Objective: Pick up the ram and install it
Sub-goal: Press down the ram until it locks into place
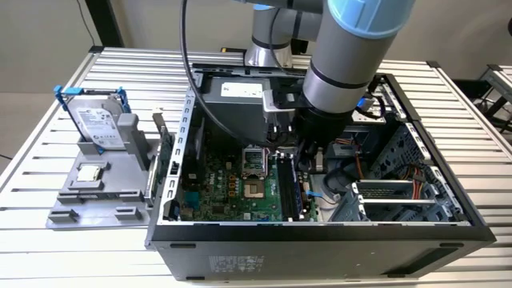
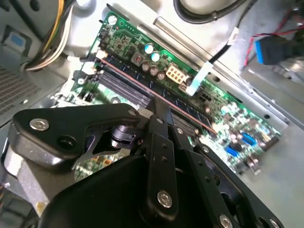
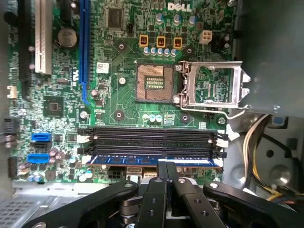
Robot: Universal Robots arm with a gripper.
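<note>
The tool is clenched on nothing, its fingers at the ram's top edge. The ram sits edge-up in the outermost of the black slots on the motherboard, at 3 o'clock of the open CPU socket. The case stands on the bench, with the hard drive at its 9 o'clock.

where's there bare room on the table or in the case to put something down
Bare slatted table runs along the case's side at the exterior view's right, and in front of the grey holder tray. Inside it is crowded: the tool sits over the ram in the slots, cables beside it.
</note>
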